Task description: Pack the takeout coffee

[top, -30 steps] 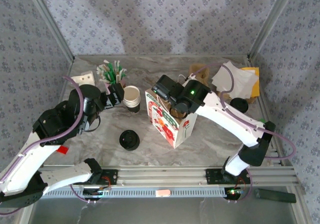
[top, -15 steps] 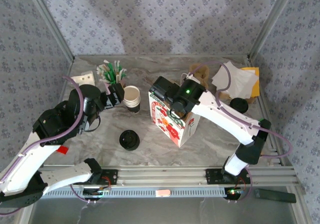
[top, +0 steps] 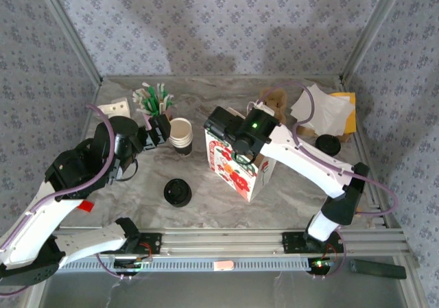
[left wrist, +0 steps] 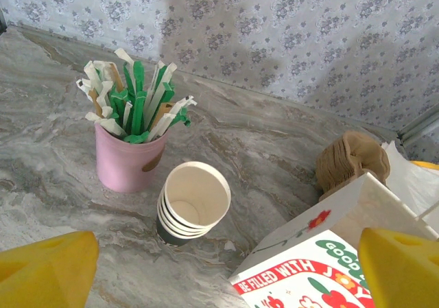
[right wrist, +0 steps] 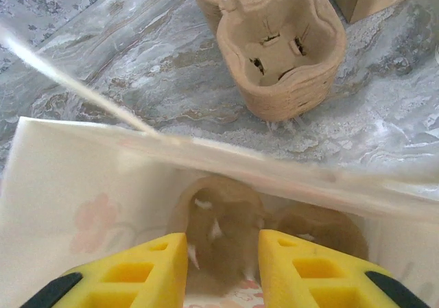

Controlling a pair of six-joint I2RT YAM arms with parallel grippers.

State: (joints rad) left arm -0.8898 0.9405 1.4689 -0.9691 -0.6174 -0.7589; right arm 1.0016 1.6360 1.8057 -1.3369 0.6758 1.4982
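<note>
Two printed lines show on the bag (left wrist: pixel 343 215) ahead of the spread, empty left fingers (left wrist: pixel 48 267), "BE FILLED WITH JOY" and a cut-off "GOOD", while the black-lidded coffee (top: pixel 178 191) stands on the tabletop (top: pixel 212 208) back from them, and the part-closed right fingers (right wrist: pixel 137 274) flank a blurred brown shape (right wrist: pixel 219 229) inside the bag, grip unclear.

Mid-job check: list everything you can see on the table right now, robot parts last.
paper bag: 1, white with red-green print, centre
carrier in bag: at least 1, brown, inside the bag
loose carriers: 1 stack, brown, behind the bag
cup stack: 1, beige, left of bag
stick holder: 1, pink, green-white sticks, back left
lid pile: 1, black, front left
takeout coffee: 1, black-lidded, right of bag
napkins: pile, white, back right
white card: 1, white, far left
left claw: open, beside cup stack
right claw: inside bag mouth, part-closed around carrier in bag, grip unclear
</note>
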